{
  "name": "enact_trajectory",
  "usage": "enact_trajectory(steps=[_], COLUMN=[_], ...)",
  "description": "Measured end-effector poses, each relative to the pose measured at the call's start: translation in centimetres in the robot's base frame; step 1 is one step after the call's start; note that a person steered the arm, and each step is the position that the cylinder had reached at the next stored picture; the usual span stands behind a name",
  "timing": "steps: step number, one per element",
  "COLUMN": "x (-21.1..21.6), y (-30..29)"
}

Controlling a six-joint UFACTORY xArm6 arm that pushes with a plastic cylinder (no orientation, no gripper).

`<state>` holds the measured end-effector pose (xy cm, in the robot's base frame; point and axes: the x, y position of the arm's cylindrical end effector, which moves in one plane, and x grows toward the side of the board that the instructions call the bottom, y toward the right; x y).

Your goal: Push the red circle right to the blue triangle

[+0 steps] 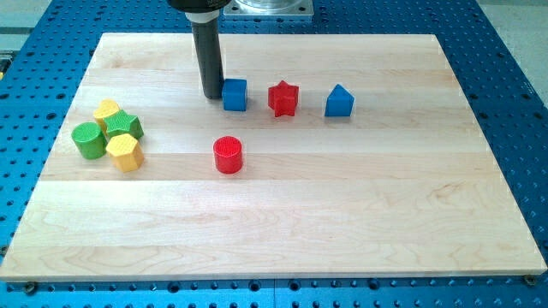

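We are holding our rod upright, reaching down from the view's top, with my tip resting low near the view's upper middle.

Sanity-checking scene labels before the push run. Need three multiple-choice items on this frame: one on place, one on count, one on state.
1. Where is my tip?
A. Just to the view's left of the blue cube
B. Touching the red circle
C. Beside the blue triangle

2. How many red blocks are on the board?
A. One
B. Two
C. Three

3. What is the state of the red circle?
A. Pressed against the blue triangle
B. Stacked on the red star
C. Standing alone, apart from every other block

Answers:
1. A: the rod's end sits right beside the blue cube's left face.
2. B: only the red circle and the red star are red.
3. C: bare wood shows all round it.
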<state>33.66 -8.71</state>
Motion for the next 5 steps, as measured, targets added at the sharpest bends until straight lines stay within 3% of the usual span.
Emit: enact_trajectory(steps=[1, 2, 3, 4, 5], x=[0.5, 5.7, 11.2, 14.4, 14.7], y=[0.2, -6.7, -7.4, -1.2, 5.6])
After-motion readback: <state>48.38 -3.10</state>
